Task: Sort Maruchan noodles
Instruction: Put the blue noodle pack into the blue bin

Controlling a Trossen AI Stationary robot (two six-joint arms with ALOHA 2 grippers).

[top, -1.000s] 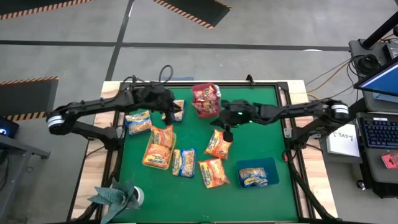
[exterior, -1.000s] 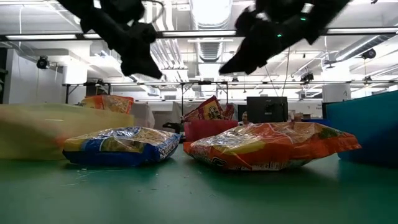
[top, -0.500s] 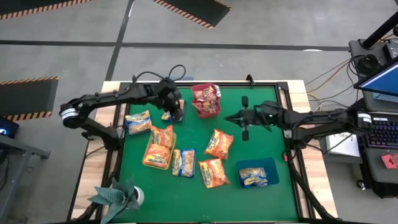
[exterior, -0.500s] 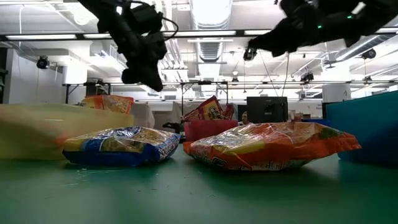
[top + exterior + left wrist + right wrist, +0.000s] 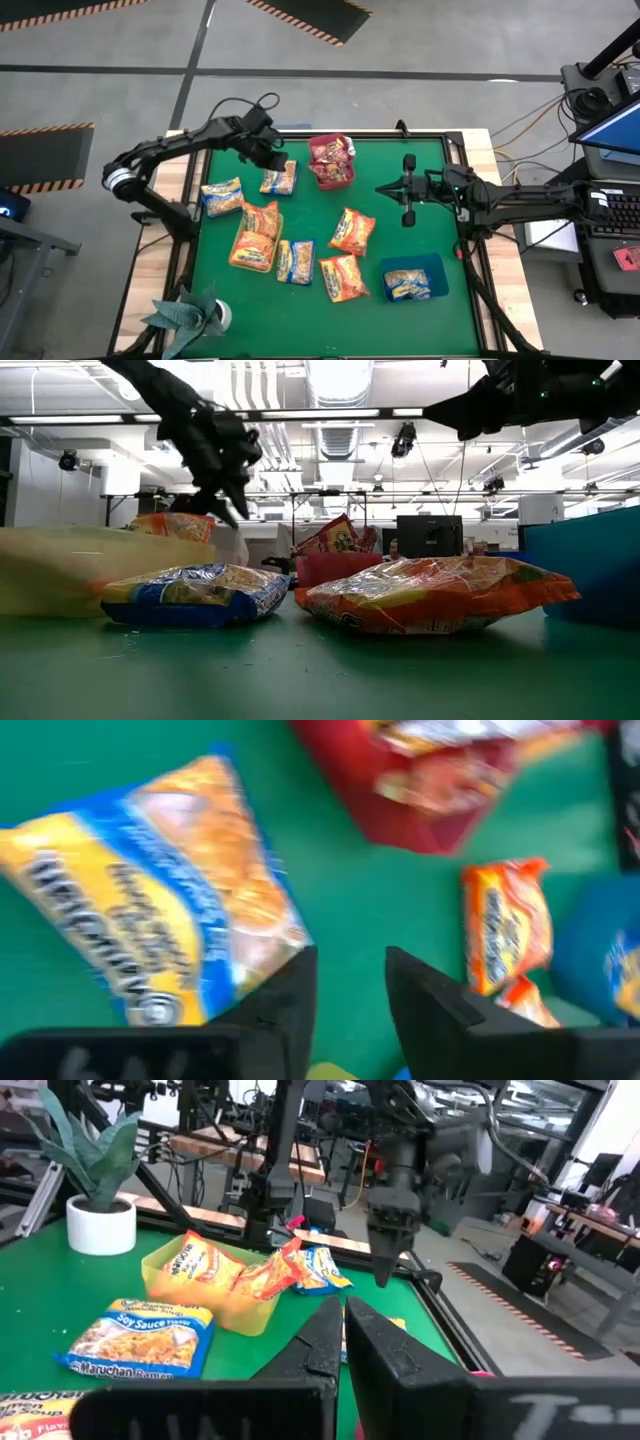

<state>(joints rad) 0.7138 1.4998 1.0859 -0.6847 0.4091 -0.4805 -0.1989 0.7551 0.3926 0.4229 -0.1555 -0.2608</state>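
- As I count them in the high view, with 12 o'clock at the table's far edge, the Maruchan noodles (image 5: 296,260) lie mostly loose across the green mat (image 5: 430,160), from 9 o'clock through the centre to 6 o'clock.
- Nearest item: one blue-and-yellow packet (image 5: 279,178) at about 11 o'clock, flat on the mat, just beside the red tray (image 5: 335,184).
- Already binned: red packets in the red tray at 12 o'clock, one blue-and-yellow packet in the blue tray (image 5: 437,268) at 5 o'clock, orange ones in the yellow tray (image 5: 230,1312) at 8 o'clock.
- Handling, in my judgement: light, crinkly, slippery wrap over a brittle block, so I would pinch across a short edge, gently.
- My left gripper (image 5: 272,157) hangs just beyond that packet's far end, fingers a little apart and empty.
- My right gripper (image 5: 408,190) hangs at 3 o'clock over bare mat, fingers drawn nearly together on nothing.
- Change over the last second: my left gripper was high above that packet and has since come down a little, toward its far end.
- My right gripper was over the orange packet (image 5: 352,230) near the centre and has pulled out to 3 o'clock, while the packet lies where it was.
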